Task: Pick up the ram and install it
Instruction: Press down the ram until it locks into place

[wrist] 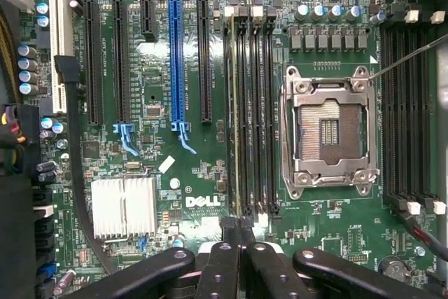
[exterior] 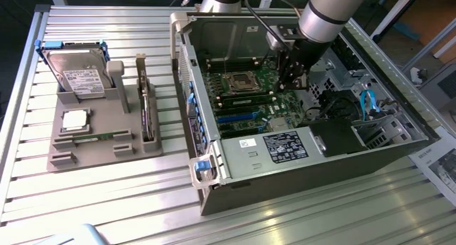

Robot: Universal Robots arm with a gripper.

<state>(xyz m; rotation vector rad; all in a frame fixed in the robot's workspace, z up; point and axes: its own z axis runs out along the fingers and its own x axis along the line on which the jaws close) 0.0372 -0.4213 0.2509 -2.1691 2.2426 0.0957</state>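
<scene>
The ram [wrist: 234, 117] shows edge-on as a thin pale green strip in the outermost of several black memory slots [wrist: 260, 110], beside the empty processor socket [wrist: 329, 131]. My gripper [wrist: 238, 223] is shut, its two black fingertips pressed together right at the near end of that strip. Whether the tips pinch the board or only rest on it I cannot tell. In the exterior view my gripper [exterior: 293, 85] hangs inside the open computer case, low over the motherboard [exterior: 249, 103]. A second green stick [exterior: 100, 137] lies in the grey holder.
The open case [exterior: 285, 159] has tall side walls, a silver-grey power supply [exterior: 335, 138] and blue cables [exterior: 367, 103]. On the board are long card slots [wrist: 176, 61] and a silver heatsink [wrist: 124, 206]. The grey holder [exterior: 64, 159] carries a hard drive [exterior: 78, 74], a silver chip [exterior: 76, 120] and an upright card [exterior: 146, 111].
</scene>
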